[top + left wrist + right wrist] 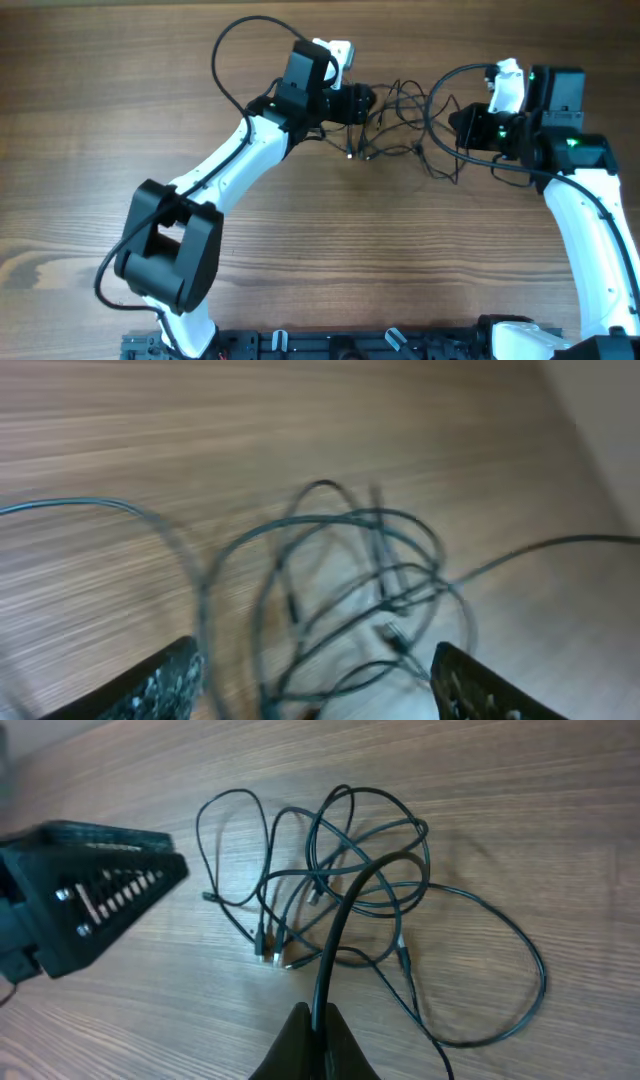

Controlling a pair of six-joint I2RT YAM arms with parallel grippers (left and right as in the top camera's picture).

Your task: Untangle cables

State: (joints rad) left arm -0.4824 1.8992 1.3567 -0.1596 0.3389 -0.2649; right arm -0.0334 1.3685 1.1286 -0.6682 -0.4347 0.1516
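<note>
The cables [397,128] are a loose tangle of thin black cords with small plugs, lying on the wooden table between the two grippers. My left gripper [366,104] is at the tangle's left edge. In the left wrist view its fingers [315,665] are open, with blurred loops of cable [350,580] between and beyond them. My right gripper [456,128] is at the tangle's right side. In the right wrist view it [318,1025] is shut on one strand that runs up into the tangle [340,885]. The left gripper also shows there [95,900].
The thicker black arm wires [440,85] arc over the table by the left arm [225,55] and by the right arm. One long cable loop lies spread to the side [520,990]. A black rail [350,345] runs along the table's front edge.
</note>
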